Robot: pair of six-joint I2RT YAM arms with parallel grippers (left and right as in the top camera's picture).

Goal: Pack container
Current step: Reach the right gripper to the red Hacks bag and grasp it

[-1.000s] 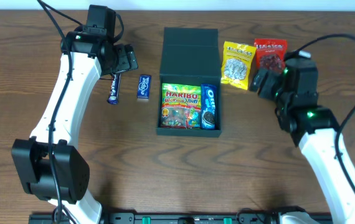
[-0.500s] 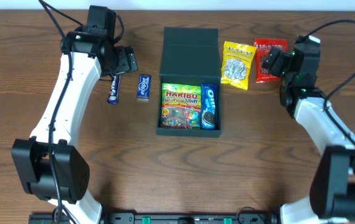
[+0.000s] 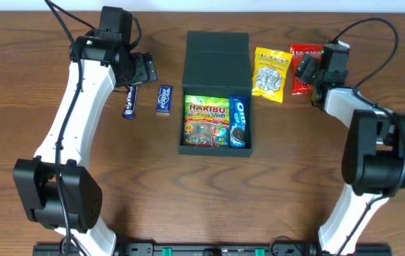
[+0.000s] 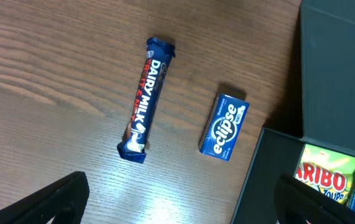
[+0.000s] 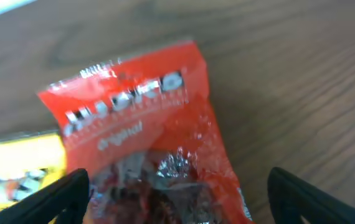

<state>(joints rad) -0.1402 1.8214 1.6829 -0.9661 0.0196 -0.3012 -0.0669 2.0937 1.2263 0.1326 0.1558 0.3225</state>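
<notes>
The container (image 3: 214, 150) stands open at the table's middle, its lid (image 3: 217, 60) laid back. Inside lie a Haribo bag (image 3: 206, 121) and an Oreo pack (image 3: 239, 122). My left gripper (image 3: 142, 71) is open and empty, above a Dairy Milk bar (image 3: 129, 103) and an eclipse box (image 3: 163, 99). The left wrist view shows the gripper (image 4: 184, 205), the bar (image 4: 143, 99), the eclipse box (image 4: 224, 126) and the container wall (image 4: 271, 180). My right gripper (image 3: 308, 71) is open, its fingers (image 5: 177, 202) either side of a red snack packet (image 5: 146, 137), which also shows overhead (image 3: 303, 57).
A yellow snack packet (image 3: 271, 73) lies between the container lid and the red packet, touching the red packet's left edge; its corner shows in the right wrist view (image 5: 15, 168). Bare wooden table (image 3: 295, 178) lies in front of the container.
My right arm has swung toward the back of the table and left, bringing its gripper over the red packet. The left arm and all packets have stayed put.
</notes>
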